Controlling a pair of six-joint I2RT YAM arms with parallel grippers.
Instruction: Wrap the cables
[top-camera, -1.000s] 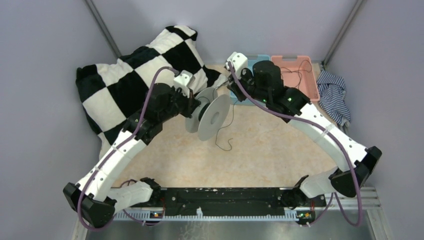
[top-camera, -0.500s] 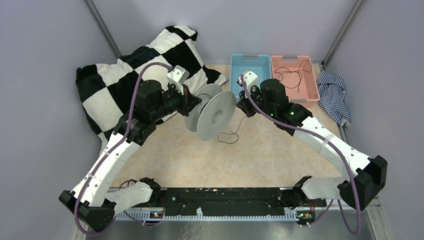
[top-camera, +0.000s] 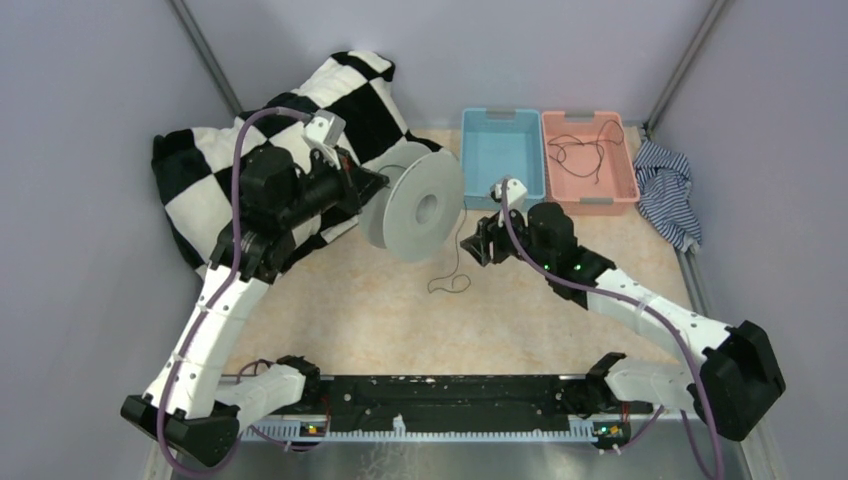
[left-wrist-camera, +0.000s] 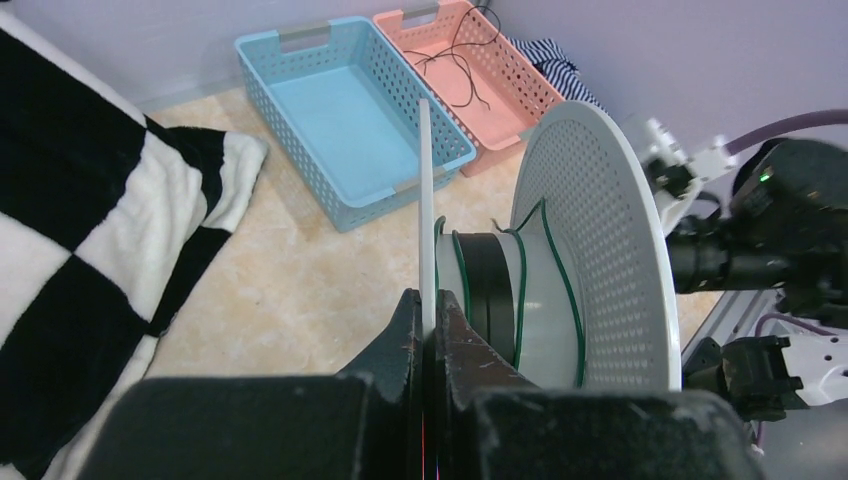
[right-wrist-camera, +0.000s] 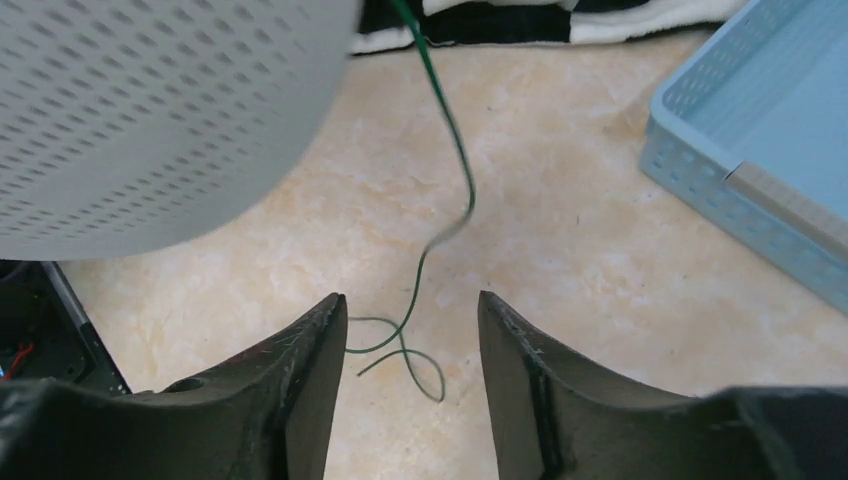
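My left gripper (left-wrist-camera: 428, 318) is shut on the thin rear flange of the pale grey spool (top-camera: 415, 205), holding it on edge above the table. A few turns of thin dark cable (left-wrist-camera: 521, 290) lie round the spool's hub. One strand of cable (right-wrist-camera: 452, 140) hangs from the spool and ends in a loose curl (top-camera: 447, 283) on the table. My right gripper (right-wrist-camera: 412, 310) stands open just right of the spool, above that curl, with the strand just ahead of its fingertips, not gripped. In the top view the right gripper (top-camera: 472, 247) sits beside the spool's lower right edge.
A blue basket (top-camera: 503, 116) and a pink basket (top-camera: 628, 160) stand at the back; more thin cables (top-camera: 580, 150) lie in the pink one. A black-and-white checkered blanket (top-camera: 250, 150) fills the back left. A striped cloth (top-camera: 665, 190) lies at the right edge.
My right gripper has opened and let go of the cable, moving nearer and lower from beside the baskets. The left arm has swung the spool slightly back and turned its face more toward the camera.
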